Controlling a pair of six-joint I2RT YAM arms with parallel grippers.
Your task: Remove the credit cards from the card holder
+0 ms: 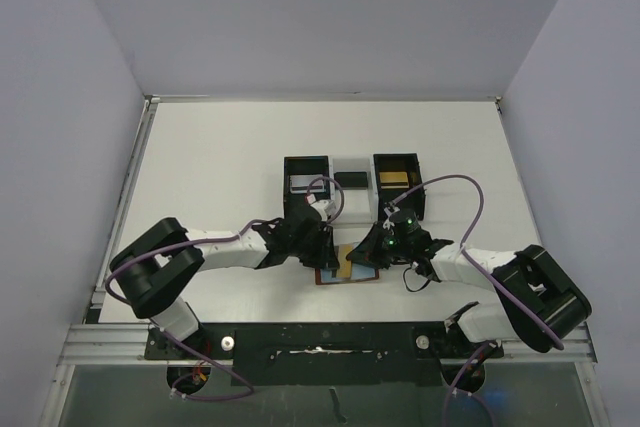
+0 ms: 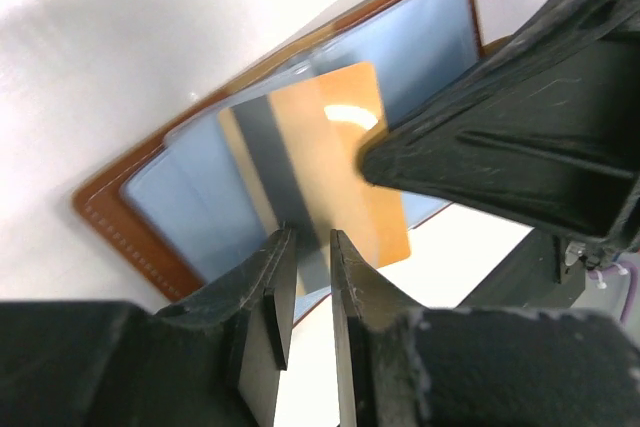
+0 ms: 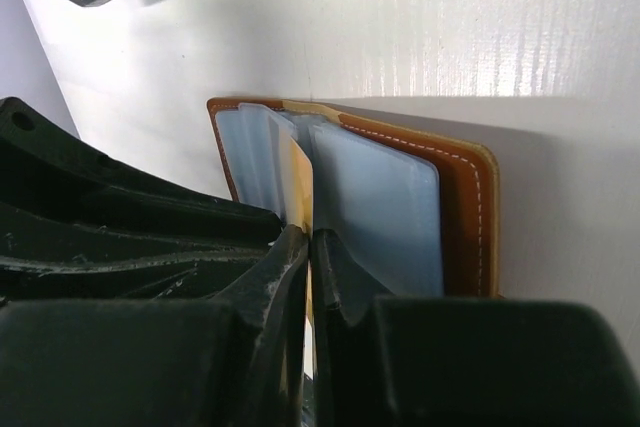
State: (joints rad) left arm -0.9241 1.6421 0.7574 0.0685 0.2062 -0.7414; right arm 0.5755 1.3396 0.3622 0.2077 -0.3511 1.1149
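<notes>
L claw: fingers a slit apart, gap wider than a card is thick, w/ the lower edge of the orange card right at the tips; can't tell if it actually pinches it. R claw: fingers pressed together w/ a strip of that same orange card squeezed between them, so it has hold of the card. In the L wrist view the R claw's black finger comes in from the right and sits on the card's right edge. Card has a dark stripe down its length and is part way out of a blue-grey pocket, tilted up off the card holder. Holder is a brown leather bifold w/ light stitching, lying open and flat on the white desk, blue-grey pockets facing up, one clear sleeve standing up near the spine beside the card. In the top view it lies between the two claws, near the desk's front edge, approx. centre, both arms reaching inward to it from either side. Further back, apart from the holder, is a black-and-white three-compartment tray: sth silvery in its left bay, sth dark in the mid bay, sth gold-yellow in the right bay; too small to say more.
</notes>
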